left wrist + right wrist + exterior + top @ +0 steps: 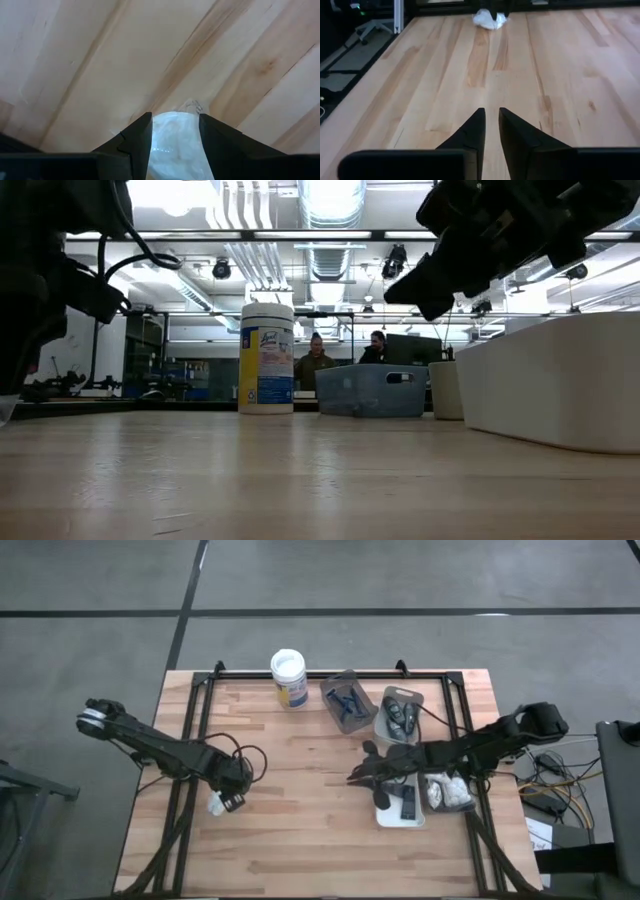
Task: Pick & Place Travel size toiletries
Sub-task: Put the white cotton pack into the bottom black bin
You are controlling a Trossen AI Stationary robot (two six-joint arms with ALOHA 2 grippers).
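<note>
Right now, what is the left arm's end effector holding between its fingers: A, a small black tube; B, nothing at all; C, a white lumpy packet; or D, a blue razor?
B: in the left wrist view the white lumpy packet sits below the two open dark fingers of the left end effector, on the wooden table.

The worktop [300,750] was pale butcher-block wood, smooth with a soft sheen. The white packet [176,137] was crinkled glossy plastic film. The left end effector's fingers [135,140] looked matt black. The trays [398,816] were smooth plastic.
</note>
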